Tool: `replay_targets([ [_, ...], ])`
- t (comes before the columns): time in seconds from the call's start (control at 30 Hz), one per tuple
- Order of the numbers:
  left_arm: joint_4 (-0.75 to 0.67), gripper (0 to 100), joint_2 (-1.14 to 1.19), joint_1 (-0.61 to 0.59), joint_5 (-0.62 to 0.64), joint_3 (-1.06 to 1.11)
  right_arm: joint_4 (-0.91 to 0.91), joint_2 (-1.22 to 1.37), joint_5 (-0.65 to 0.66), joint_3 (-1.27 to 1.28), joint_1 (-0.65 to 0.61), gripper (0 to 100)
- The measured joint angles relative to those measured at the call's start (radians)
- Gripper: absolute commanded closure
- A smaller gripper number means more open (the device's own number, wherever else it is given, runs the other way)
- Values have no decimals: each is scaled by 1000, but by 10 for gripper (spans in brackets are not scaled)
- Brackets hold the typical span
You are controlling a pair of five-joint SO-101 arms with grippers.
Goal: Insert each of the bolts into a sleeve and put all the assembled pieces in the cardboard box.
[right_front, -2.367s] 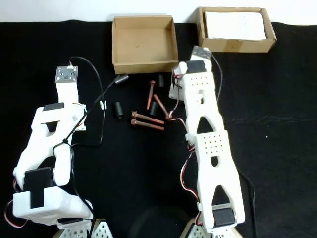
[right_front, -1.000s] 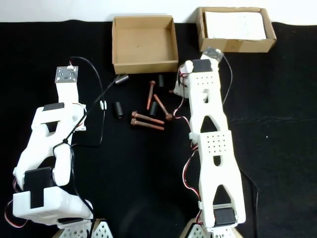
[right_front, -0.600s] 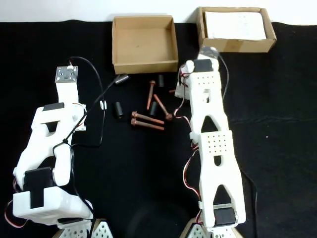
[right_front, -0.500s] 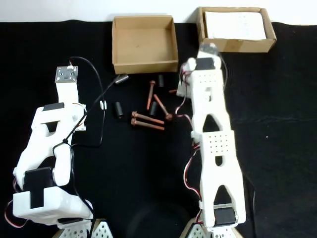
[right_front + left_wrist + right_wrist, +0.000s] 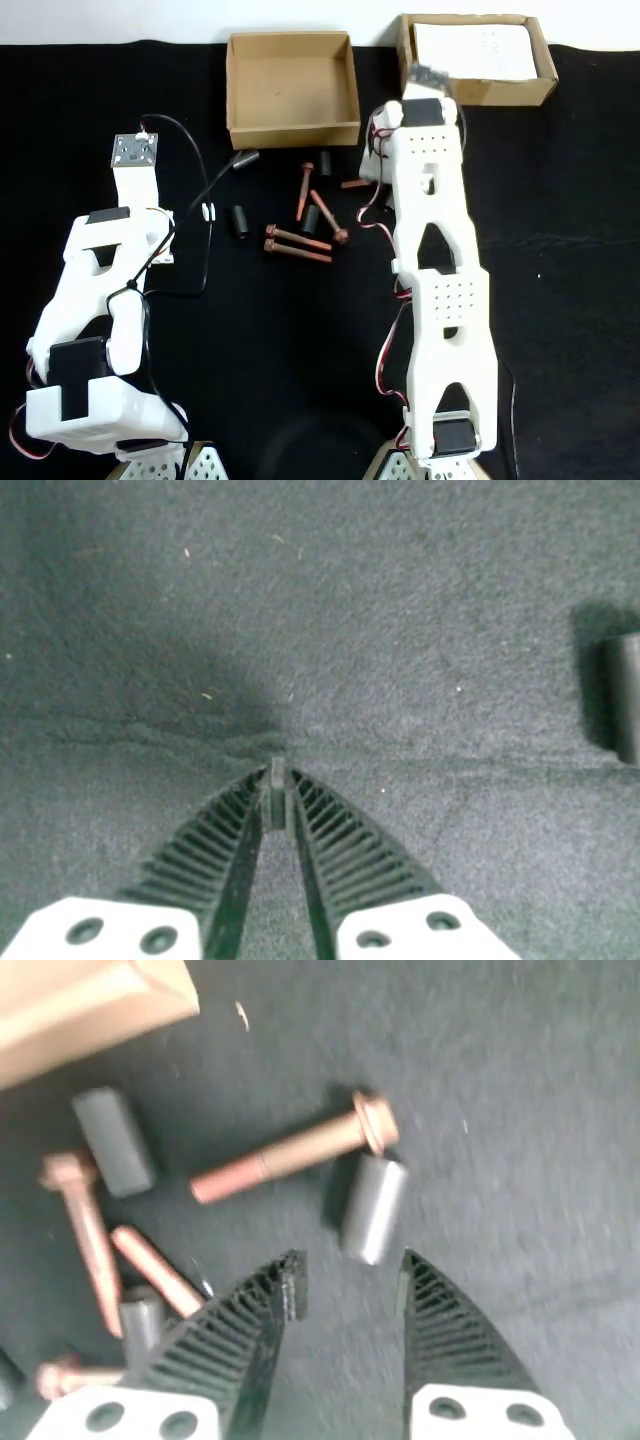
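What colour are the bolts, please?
The bolts are copper-coloured, clearest in the right wrist view.

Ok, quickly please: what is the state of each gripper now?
Left gripper: closed, holding nothing.
Right gripper: open, empty, close to a sleeve.

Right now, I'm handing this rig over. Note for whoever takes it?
Left gripper: shut, empty, above the black cloth.
Right gripper: open, empty, hovering just short of a sleeve that lies beside a bolt.
Other bolts and sleeves lie loose near the cardboard box, which is empty.
Done: nothing assembled. Left: every bolt into a sleeve, then all pieces into the box.
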Motion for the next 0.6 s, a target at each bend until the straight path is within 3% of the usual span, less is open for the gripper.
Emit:
replay_targets([
  [0.6,0,989,0,0,0,0,-48,160,0,-2,15,839],
])
